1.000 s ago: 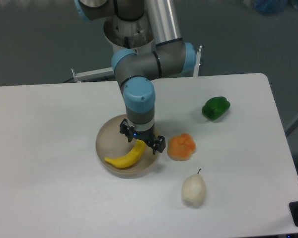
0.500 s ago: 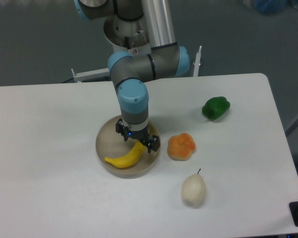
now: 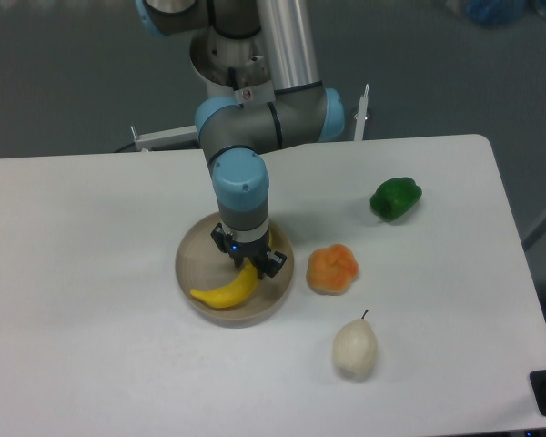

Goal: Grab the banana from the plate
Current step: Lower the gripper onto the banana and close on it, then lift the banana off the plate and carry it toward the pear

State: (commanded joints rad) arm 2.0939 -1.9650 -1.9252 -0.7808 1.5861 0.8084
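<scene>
the banana (image 3: 226, 289) lies in the plate (image 3: 193, 255), in the near half of the dish, its long axis running from lower left up to upper right; the left tip sits close to the plate's near-left rim, while the right end rises toward the middle and shows again beyond the tool (image 3: 247, 266); so the tool stands over the banana's middle part, not over its upper-right end, and the lower part of the fruit stretches away from it down and to the left (toward the camera side of the tabletop (image 3: 91, 364)); the two fingers look low, at or very near the fruit, and seem to straddle that part across its width, but whether they are spread or already pinching it i cannot tell, since the wrist hides the gap; judged from this, a grip here would take the banana around its middle, so it should not tip or swing much as it is raised.
</scene>
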